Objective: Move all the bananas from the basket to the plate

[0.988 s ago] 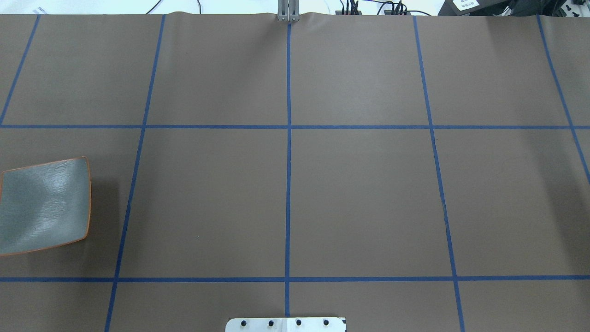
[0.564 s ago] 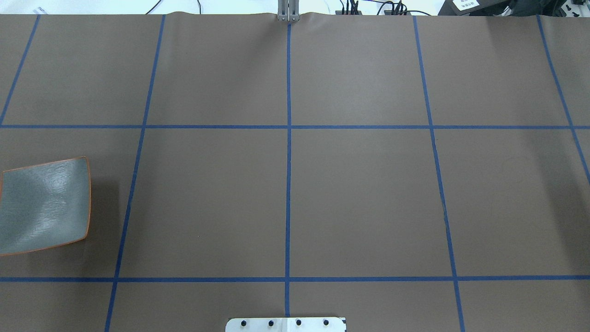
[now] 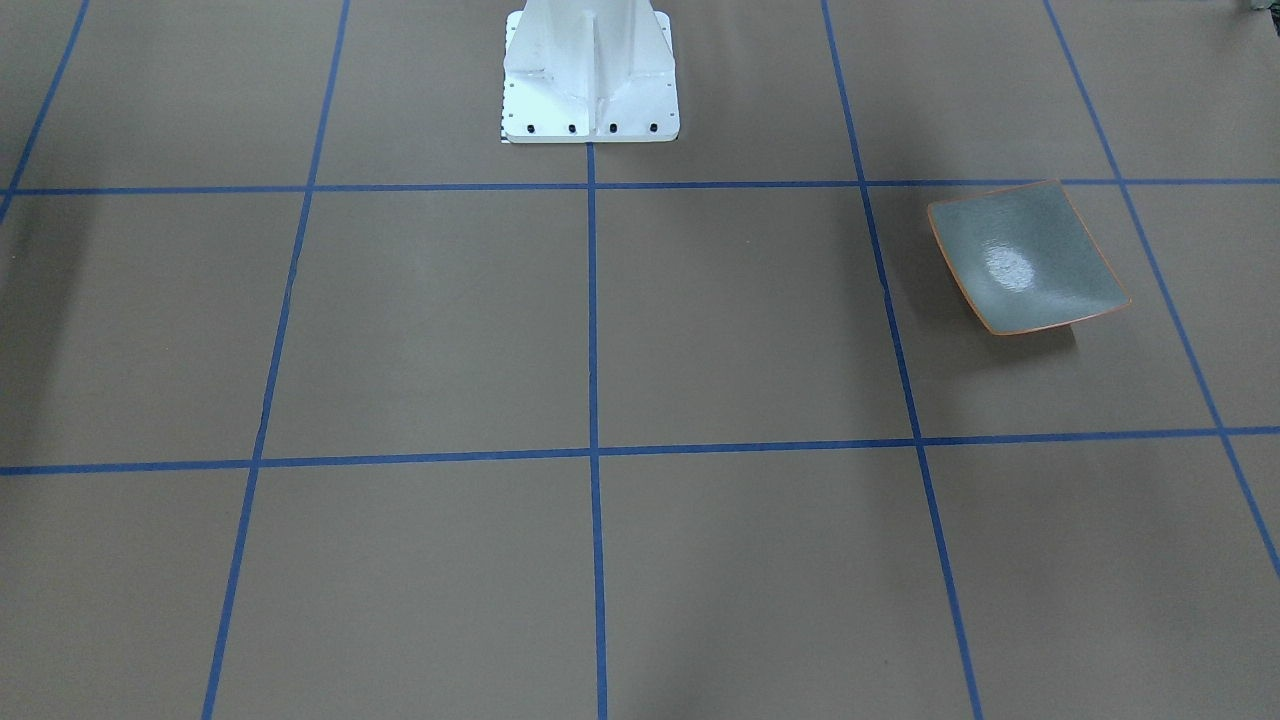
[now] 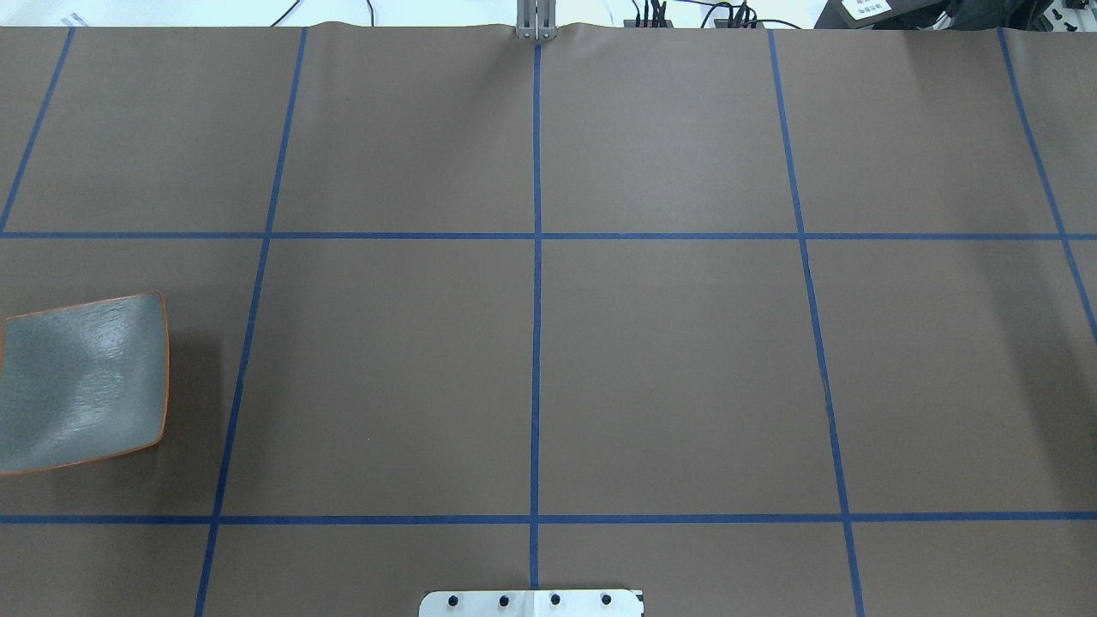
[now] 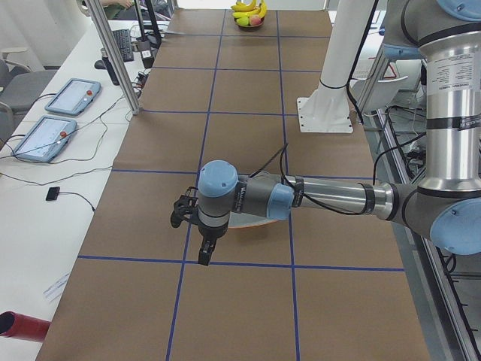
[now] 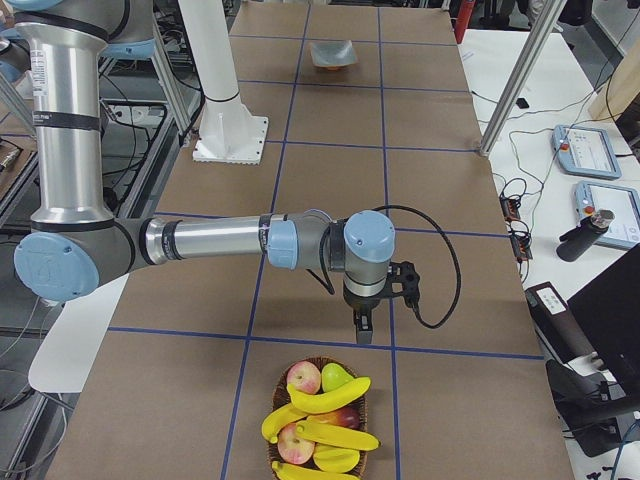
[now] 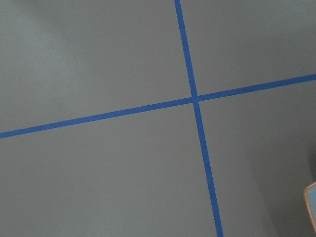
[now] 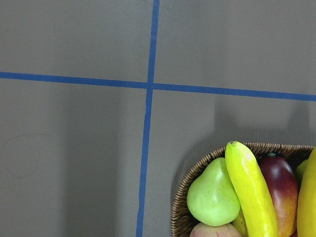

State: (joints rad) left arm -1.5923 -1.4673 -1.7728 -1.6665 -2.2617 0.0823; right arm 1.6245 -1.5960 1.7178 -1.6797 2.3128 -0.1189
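Several yellow bananas (image 6: 325, 432) lie in the wicker basket (image 6: 283, 470) with apples and a pear, at the table's end on my right. In the right wrist view one banana (image 8: 249, 187) crosses the basket's rim (image 8: 276, 147). My right gripper (image 6: 362, 334) hangs just short of the basket; I cannot tell whether it is open or shut. The grey-green plate (image 4: 81, 381) (image 3: 1025, 258) sits bare at the left end, and its corner (image 7: 312, 197) shows in the left wrist view. My left gripper (image 5: 204, 258) hovers beside it, state unclear.
The white robot base (image 3: 590, 70) stands at the table's middle near edge. Blue tape lines (image 4: 536, 257) grid the brown mat. A green pear (image 8: 213, 195) and a red apple (image 8: 280, 185) share the basket. Tablets (image 5: 45, 135) and cables lie on a side desk.
In the overhead view a shadow still lies near the table's right edge. The plate has not moved.
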